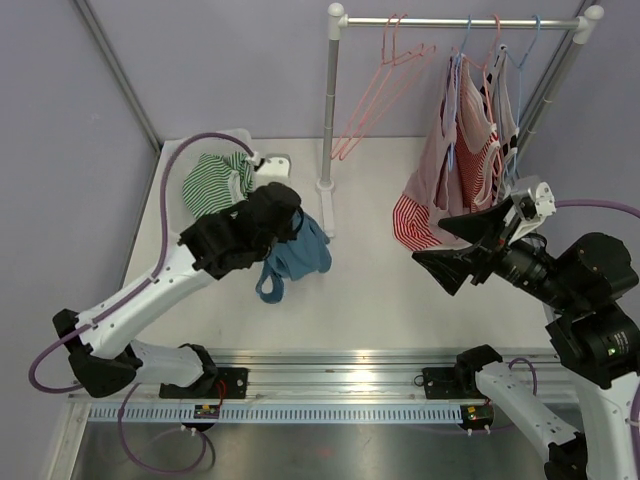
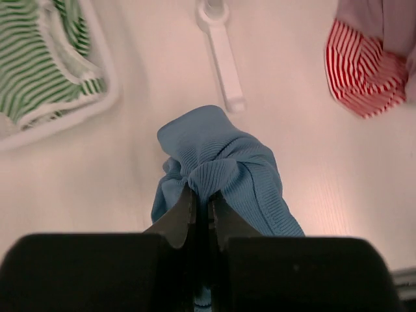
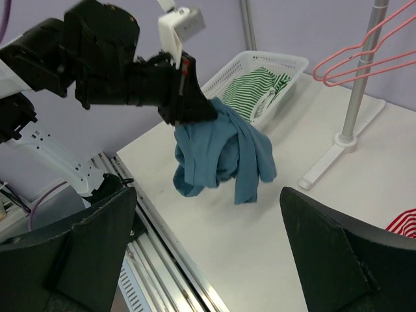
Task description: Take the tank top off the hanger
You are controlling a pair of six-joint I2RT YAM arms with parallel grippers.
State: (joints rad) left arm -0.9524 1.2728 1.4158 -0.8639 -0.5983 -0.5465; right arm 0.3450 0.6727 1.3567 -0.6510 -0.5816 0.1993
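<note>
Left pincer (image 2: 200, 198): pressed together, pinching a bunched fold of the blue tank top (image 2: 224, 162).
Blue tank top: off any hanger, dangling crumpled from the left pincer over the left-middle of the table (image 1: 380, 300); whether its lower end touches the surface cannot be told.
Right pincer (image 3: 208, 195): spread wide, holding nothing, over the right side of the table and facing the tank top.
Basket (image 1: 268, 160): white, far left, holding a green-striped garment (image 1: 215, 180).
Rack (image 1: 328, 100): far middle, its foot just right of the tank top.
Pink hanger (image 1: 385, 80): on the rail's left part.
Red-striped tops (image 1: 455, 170): hung on the rail's right part.
</note>
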